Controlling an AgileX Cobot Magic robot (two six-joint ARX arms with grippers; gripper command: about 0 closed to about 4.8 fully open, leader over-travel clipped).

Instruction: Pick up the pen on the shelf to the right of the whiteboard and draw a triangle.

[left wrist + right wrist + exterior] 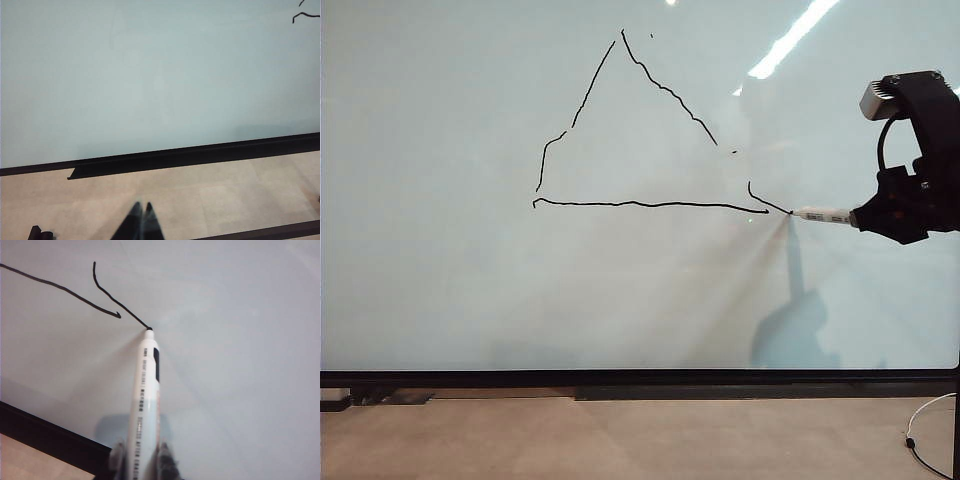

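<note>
**Pen tip on the whiteboard, triangle unclosed at its right corner**

Pen (823,215) sits pinched in my right gripper (868,217), lying level and pointing away from the pincer toward the drawing. Its dark tip touches the whiteboard (450,260) at the end of a short hooked stroke just past the right end of the base line. From the right wrist I see the barrel (145,405) run out from between the fingers to that stroke. The triangle (630,204) lies beyond the tip, wobbly, with gaps at its corners. The glossy board mirrors ceiling lights above the gripper and carries the arm's shadow below it. My left gripper (141,210) hangs low with jaws pressed together, over pale floor (225,190) before the board's black frame (200,155).
</note>
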